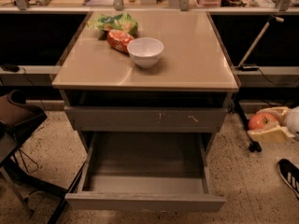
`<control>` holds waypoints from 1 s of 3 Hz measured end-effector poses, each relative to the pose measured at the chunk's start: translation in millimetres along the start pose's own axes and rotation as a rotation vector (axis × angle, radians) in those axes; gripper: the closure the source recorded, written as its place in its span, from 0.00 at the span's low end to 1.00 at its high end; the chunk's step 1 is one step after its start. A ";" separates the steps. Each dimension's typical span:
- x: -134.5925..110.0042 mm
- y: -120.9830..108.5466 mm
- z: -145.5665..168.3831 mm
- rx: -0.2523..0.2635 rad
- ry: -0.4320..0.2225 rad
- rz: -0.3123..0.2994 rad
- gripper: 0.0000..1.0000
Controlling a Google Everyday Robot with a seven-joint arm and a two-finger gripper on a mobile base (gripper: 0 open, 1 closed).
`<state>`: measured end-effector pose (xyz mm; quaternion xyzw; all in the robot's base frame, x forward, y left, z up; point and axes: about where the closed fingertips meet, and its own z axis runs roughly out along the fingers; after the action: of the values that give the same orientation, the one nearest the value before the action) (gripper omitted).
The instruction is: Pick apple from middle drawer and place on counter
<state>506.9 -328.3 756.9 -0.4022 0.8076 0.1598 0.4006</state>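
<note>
**A:** Where's the apple?

**B:** The apple is off to the right of the cabinet, above the speckled floor and level with the scratched drawer front. The gripper clasps it between cream fingers, one above and one below.

**A:** And the drawer?

**B:** The drawer is pulled well out toward the near side. Only its grey floor and walls show. The scratched front sits above it, with a dark gap just under the counter's near edge.

**A:** Room on the counter?

**B:** The counter is open tan across its right half and along the near edge. A white bowl stands left of centre, and its inside shows only white. A red bag lies just beside it on the far left, with a green bag beyond that at the far-left corner.

**A:** Around the cabinet?

**B:** There is open floor between its right side and the gripper. A shoe is at the near right, and a chair stands on the left.
</note>
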 end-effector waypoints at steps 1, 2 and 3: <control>-54.4 77.4 -29.4 0.017 -0.027 -0.172 1.00; -138.0 121.8 -63.4 0.071 -0.001 -0.341 1.00; -167.8 136.2 -82.3 0.116 0.017 -0.394 1.00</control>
<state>418.0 -203.4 930.0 -0.5300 0.7244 0.0280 0.4399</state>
